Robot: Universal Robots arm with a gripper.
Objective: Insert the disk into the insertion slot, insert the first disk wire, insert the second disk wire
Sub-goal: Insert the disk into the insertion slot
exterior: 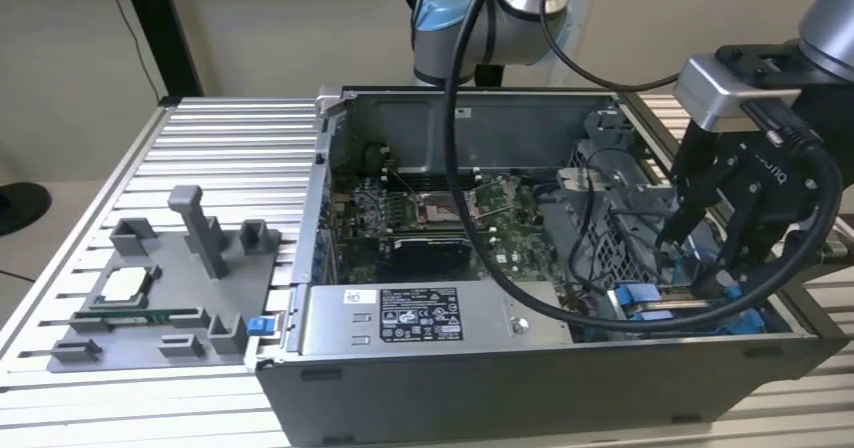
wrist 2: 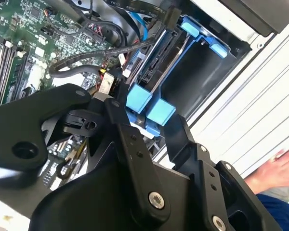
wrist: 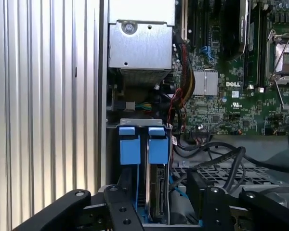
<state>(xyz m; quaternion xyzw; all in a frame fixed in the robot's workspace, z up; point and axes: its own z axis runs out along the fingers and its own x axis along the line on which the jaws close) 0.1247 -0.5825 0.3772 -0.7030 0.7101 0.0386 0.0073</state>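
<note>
The disk [wrist: 156,192] stands on edge in its bright blue frame, down inside the insertion slot [exterior: 641,313] at the front corner of the open computer case on the exterior view's right. Its two blue tabs [wrist 2: 149,106] stick up between my fingers. My gripper [wrist: 159,211] [wrist 2: 147,115] [exterior: 701,263] is open and straddles the disk's top, and a gap shows beside one finger [wrist: 204,202]. Black cables [wrist: 231,159] and a blue cable [wrist 2: 139,26] run close to the disk. I cannot tell whether any of them is plugged into it.
The motherboard [exterior: 427,213] fills the case floor. The grey labelled power-supply box [exterior: 420,318] sits along the front. A grey fixture tray [exterior: 160,298] lies on the ribbed aluminium table at the exterior view's left. A person's hand [wrist 2: 279,168] rests beside the case.
</note>
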